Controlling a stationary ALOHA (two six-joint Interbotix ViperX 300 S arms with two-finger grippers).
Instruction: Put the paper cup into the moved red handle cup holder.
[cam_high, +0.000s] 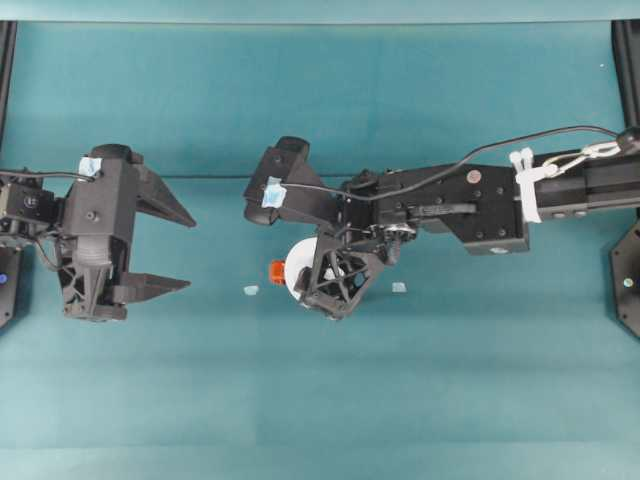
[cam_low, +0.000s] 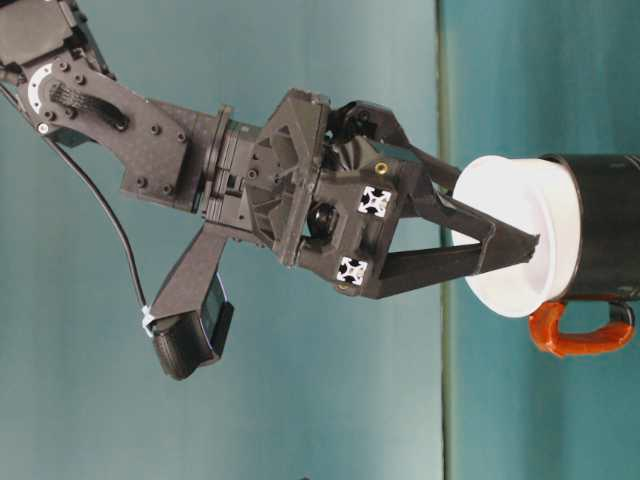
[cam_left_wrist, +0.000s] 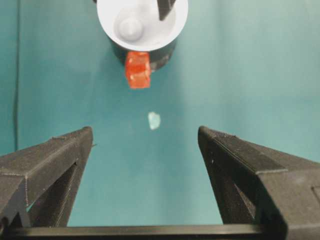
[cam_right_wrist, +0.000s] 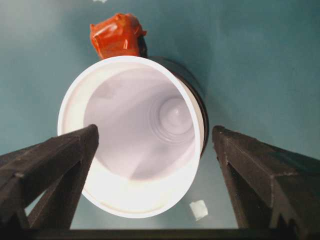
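A white paper cup (cam_high: 297, 262) sits inside a glossy black cup holder (cam_low: 608, 228) near the middle of a teal worktop (cam_high: 320, 390). The cup's wide rim flares out past the holder's top edge all the way round, and the table-level view shows the rim standing clear above the holder's mouth with the cup body sunk inside. A small orange-red handle (cam_high: 277, 270) sticks out of the holder's left side. The right pincer (cam_right_wrist: 157, 150) reaches in from the right and hangs over the cup with its jaws spread wide, one finger on each side of the rim; in the right wrist view the left finger overlaps the rim and there is a gap only between the right finger and the rim, while in the table-level view one fingertip (cam_low: 520, 243) lies across the cup's mouth, and whether it touches the rim cannot be told. It has hold of nothing. The left pincer (cam_high: 178, 245) rests well apart at the left of the worktop, its jaws also wide open and empty, pointing toward the cup with bare teal surface between them. Two small pale scraps lie on the worktop: one (cam_high: 251, 290) just left of the handle, another (cam_high: 399, 287) to the right of the holder. The near half of the worktop is open, as is the far strip behind both arms.
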